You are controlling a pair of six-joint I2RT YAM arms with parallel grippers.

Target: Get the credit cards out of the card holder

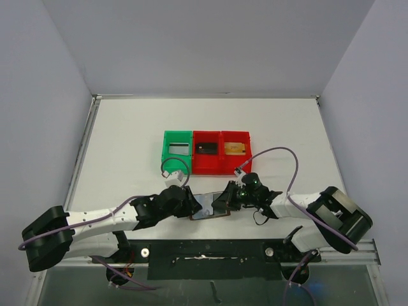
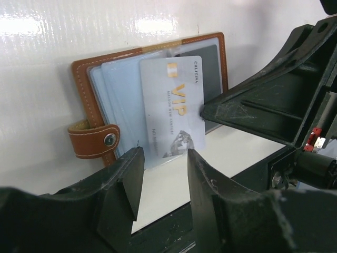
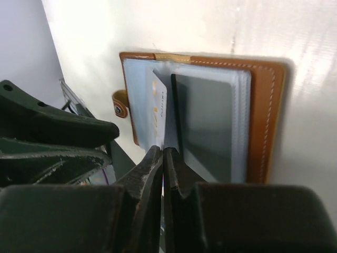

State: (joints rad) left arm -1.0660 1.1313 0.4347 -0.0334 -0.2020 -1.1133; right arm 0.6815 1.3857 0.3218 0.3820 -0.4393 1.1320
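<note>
The brown leather card holder [image 2: 84, 79] lies open on the white table between both grippers, its clear sleeves facing up. A pale blue credit card [image 2: 171, 105] marked VIP sticks out past the holder's near edge. My right gripper [image 3: 163, 150] is shut on this card's edge, and the card [image 3: 159, 113] shows edge-on between its fingers. A dark grey card [image 3: 202, 126] lies in a sleeve of the holder [image 3: 263, 105]. My left gripper [image 2: 164, 153] is open just short of the blue card's end, touching nothing. From above, the holder [image 1: 207, 207] sits between the left gripper [image 1: 191, 203] and the right gripper [image 1: 228, 199].
A green bin [image 1: 176, 150] and two red bins [image 1: 206, 153] [image 1: 234, 152] stand in a row behind the holder, each with a small flat item inside. The holder's strap with its snap [image 2: 97, 141] hangs off its left side. The table's near edge runs just below both grippers.
</note>
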